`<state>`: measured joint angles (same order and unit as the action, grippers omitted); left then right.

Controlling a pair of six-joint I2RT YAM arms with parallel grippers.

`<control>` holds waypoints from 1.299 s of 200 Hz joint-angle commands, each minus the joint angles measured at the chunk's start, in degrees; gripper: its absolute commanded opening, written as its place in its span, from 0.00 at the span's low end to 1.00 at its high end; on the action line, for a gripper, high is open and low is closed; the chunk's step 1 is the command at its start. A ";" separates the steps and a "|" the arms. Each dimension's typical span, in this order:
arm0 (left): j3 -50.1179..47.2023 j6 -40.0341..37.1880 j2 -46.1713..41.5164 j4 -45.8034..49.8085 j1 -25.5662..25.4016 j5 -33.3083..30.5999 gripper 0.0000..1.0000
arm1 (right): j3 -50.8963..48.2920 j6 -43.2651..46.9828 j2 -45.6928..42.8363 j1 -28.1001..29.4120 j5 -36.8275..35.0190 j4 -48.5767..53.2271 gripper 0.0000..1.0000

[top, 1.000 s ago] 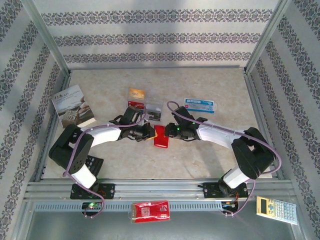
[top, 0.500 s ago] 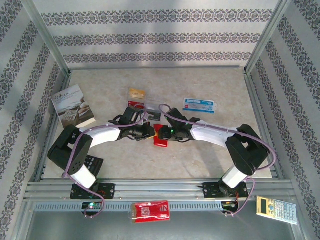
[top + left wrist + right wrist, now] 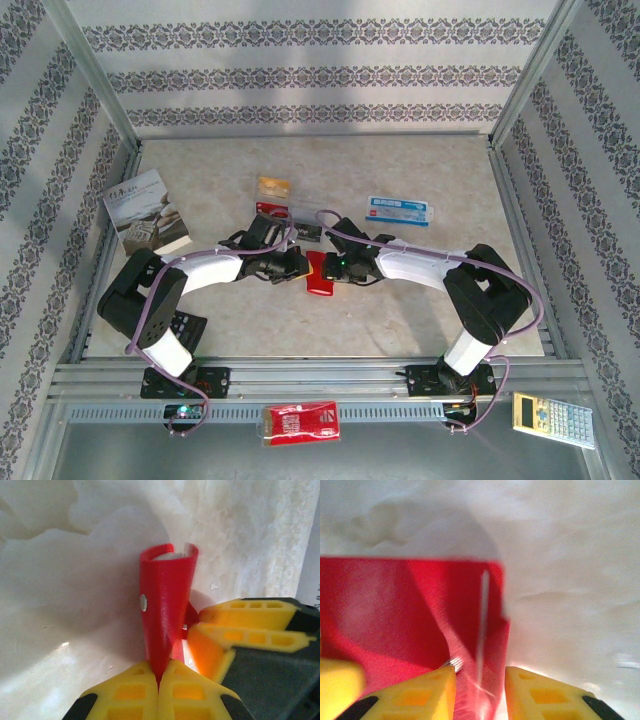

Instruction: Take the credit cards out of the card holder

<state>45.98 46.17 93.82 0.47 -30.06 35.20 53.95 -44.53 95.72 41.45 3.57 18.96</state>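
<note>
So the booklet [image 3: 148,210] sits by the tabletop's left edge, and the orange card [image 3: 274,186] lies flat toward the back. Next, the left gripper [image 3: 160,676] is clamped tight on one flap of the red holder [image 3: 165,605], which is propped up around mid-tabletop. On its other side the right gripper [image 3: 479,676] has fingers a bit apart astride the holder's edge, can't tell if it's really pinching. The blue card [image 3: 402,210] lies further right, toward the back.
</note>
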 commanded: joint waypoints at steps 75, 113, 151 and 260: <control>1.72 -2.40 0.75 4.92 -0.37 -1.79 0.00 | 0.53 0.59 0.72 -1.32 -1.06 1.04 0.28; 1.32 -1.83 1.36 4.47 -0.36 -1.98 0.01 | 0.21 -0.43 2.40 -2.16 2.38 -1.28 0.27; 1.27 -1.33 1.16 4.77 -0.14 -2.95 0.22 | 0.45 0.45 2.43 -2.41 4.22 -1.87 0.11; -2.56 -1.56 -15.38 10.70 8.45 -14.86 0.84 | 7.06 10.19 -8.09 0.53 5.00 4.70 0.02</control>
<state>45.45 44.73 81.78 7.81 -23.20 24.43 57.43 -37.82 87.57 40.05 7.03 21.52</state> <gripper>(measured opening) 0.796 0.050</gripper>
